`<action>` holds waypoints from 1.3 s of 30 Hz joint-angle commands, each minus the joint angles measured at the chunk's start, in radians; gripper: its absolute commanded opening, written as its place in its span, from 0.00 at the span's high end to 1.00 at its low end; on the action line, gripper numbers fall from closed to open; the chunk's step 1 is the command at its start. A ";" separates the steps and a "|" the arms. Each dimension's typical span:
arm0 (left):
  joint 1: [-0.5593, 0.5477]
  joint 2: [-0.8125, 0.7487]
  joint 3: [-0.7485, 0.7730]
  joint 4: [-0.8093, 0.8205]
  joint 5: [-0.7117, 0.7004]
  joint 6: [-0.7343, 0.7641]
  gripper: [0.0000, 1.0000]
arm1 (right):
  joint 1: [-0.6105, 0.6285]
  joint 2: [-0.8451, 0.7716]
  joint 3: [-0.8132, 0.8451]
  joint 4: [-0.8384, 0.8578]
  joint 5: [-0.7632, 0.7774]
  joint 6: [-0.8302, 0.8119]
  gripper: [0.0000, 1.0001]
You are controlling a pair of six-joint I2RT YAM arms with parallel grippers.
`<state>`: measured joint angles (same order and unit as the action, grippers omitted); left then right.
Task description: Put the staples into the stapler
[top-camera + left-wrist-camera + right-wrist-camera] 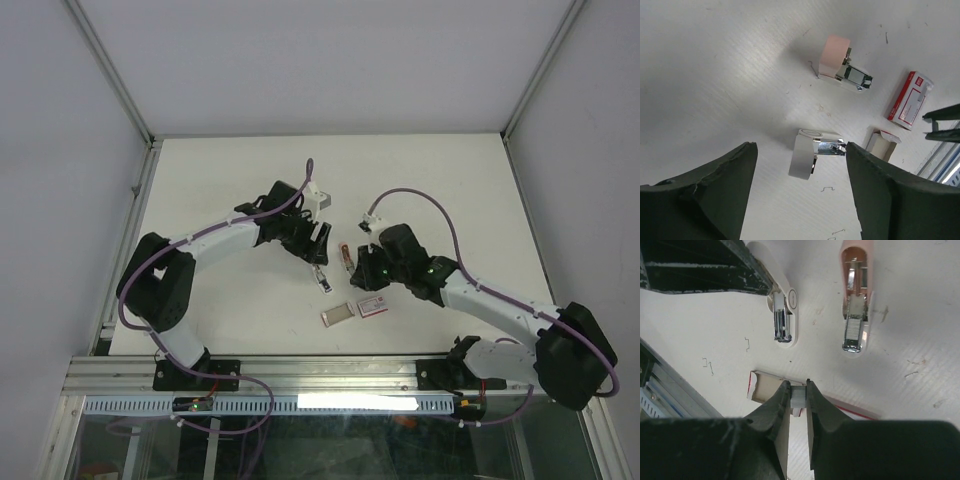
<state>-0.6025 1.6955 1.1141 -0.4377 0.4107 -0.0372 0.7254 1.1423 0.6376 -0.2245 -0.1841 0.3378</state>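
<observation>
Collision risk comes first, as the two arms work close together. The left gripper (799, 146) hangs over the white plastic stapler (812, 152) w/ jaws wide apart and nothing held. The right gripper (798, 387) is just beside it, so a swing by either could clip the other or knock a stapler askew.

Next risk is a missed slot. The pale pink plastic stapler (856, 305) lies open w/ its metal channel up. Its body sits loose on the white table (230, 180), so I reckon a strip coming in tilted would push it away rather than seat. Can't tell which stapler is the target.

Smallest risk is the silvery staple strip (798, 396) itself. The right jaws are clamped on it above the tray, well apart from both channels. Too hard a squeeze, or a bump on the rail, could snap it and scatter bits.

Count, big to small:
- Arms: 2
- Staplers: 2 (1 white, 1 pink)
- Flat red box w/ white label (910, 100): 1
- Greyish card inner tray (765, 387): 1
- Strips in grip: 1
- Loose bent single staples (746, 344) on the table: at least 3, too small for an exact no.
</observation>
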 commanded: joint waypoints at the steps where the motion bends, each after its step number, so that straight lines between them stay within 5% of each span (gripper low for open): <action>1: 0.005 -0.088 0.026 0.047 -0.080 -0.016 0.24 | 0.084 0.063 0.085 0.063 0.104 -0.050 0.82; 11: 0.232 -0.362 -0.099 0.207 -0.242 -0.188 0.10 | 0.222 0.256 0.192 0.097 0.283 -0.047 0.83; 18: 0.235 -0.445 -0.129 0.207 -0.343 -0.165 0.08 | 0.277 0.363 0.260 0.093 0.357 -0.064 0.83; 39: 0.236 -0.456 -0.133 0.206 -0.348 -0.148 0.07 | 0.298 0.489 0.317 0.113 0.399 -0.113 0.84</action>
<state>-0.3607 1.2747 0.9821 -0.2684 0.0784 -0.1932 1.0183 1.6264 0.9108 -0.1638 0.1848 0.2447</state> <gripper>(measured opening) 0.933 0.168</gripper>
